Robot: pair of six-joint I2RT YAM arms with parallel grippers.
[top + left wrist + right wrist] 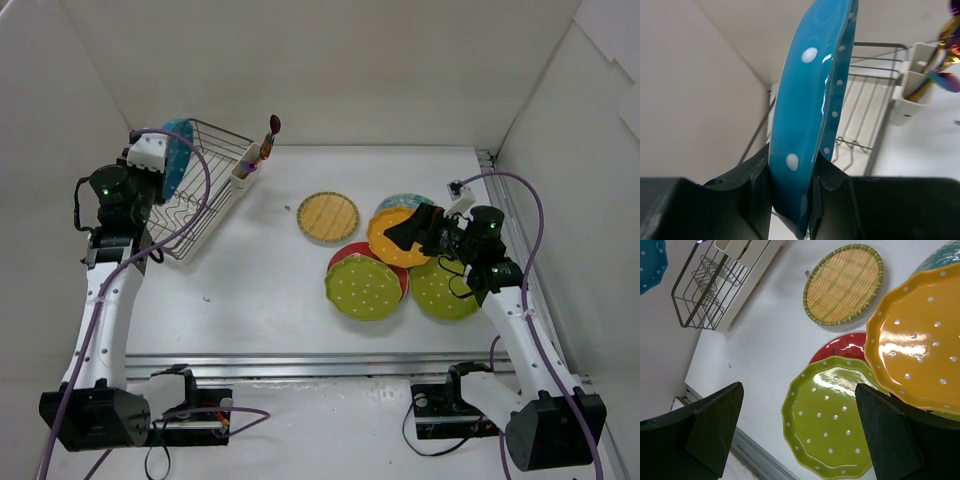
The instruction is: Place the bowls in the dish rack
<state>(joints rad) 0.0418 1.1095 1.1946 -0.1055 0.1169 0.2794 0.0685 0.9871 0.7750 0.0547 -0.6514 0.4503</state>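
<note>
Left gripper (pixel 792 200): jaws drawn narrow and clamped on the lower rim of the blue white-dotted bowl (pixel 810 115). Bowl stands on edge; its long axis rises from the jaws and leans a little right at the top, with the hollow face toward the rack. The dish rack (pixel 875 100) lies beyond and to the right of the bowl in the wrist view, its wire tines low behind the rim. From overhead the bowl sits over the rack's far-left side, across from the white utensil cup (pixel 243 172). Cannot tell whether its lower edge has entered a slot or hangs just above the wires. Judgement: the coming move turns on bringing the bowl's thin edge into line with a gap between tines and then lowering, so the lean probably needs correcting. The left arm is much nearer the rack. Right gripper (pixel 800 432): jaws spread wide, holding nothing, hovering over the pile on the right of the table. The orange bowl (pixel 917 350) lies flat, below the jaws, overlapping a red bowl (pixel 842 347) and a green bowl (pixel 832 425). The tan woven bowl (pixel 845 285) lies apart, toward the rack. The right arm is nearer all of these.
</note>
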